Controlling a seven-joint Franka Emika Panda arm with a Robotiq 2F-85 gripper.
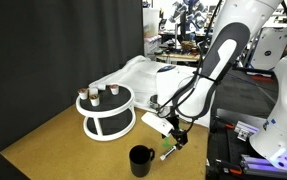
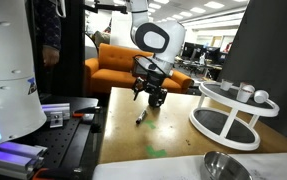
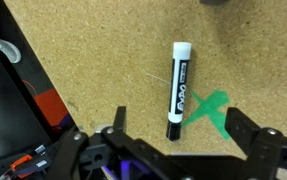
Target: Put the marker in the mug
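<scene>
While the marker [image 3: 177, 90] lies flat on the corkboard-looking table [image 3: 93, 60], nothing is holding it. In the wrist view it runs roughly 12 to 6 o'clock, whitish end with a black band at 12 and dark end at 6. It leans a touch, so the top sits slightly toward 1 o'clock. A green tape cross [image 3: 211, 110] is stuck to the table just beside the marker's lower half, at about 4 o'clock from its middle. The dark end seems to touch one arm of the cross.

The gripper [image 3: 180, 140] hangs over that dark end with its fingers [image 3: 245, 130] spread wide apart, one at 9 and one at 3 o'clock of the marker's tip. Neither is touching it as far as I can see. Can't tell how high above the table they are from that view, but in both exterior views the gripper [image 1: 175, 135] [image 2: 153, 97] sits low, close above the marker [image 1: 169, 152] [image 2: 141, 117].

The mug [image 1: 141, 160] stands upright near the table's front edge in an exterior view, at about 8 o'clock from the marker, near but clearly apart.

Further out, a white two-tier round stand [image 1: 108, 112] sits at roughly 10 o'clock from the mug with a few small bits on its top shelf. A shiny metal bowl [image 2: 223, 168] shows at the bottom edge of an exterior view, and an orange sofa [image 2: 118, 65] is behind the table.
</scene>
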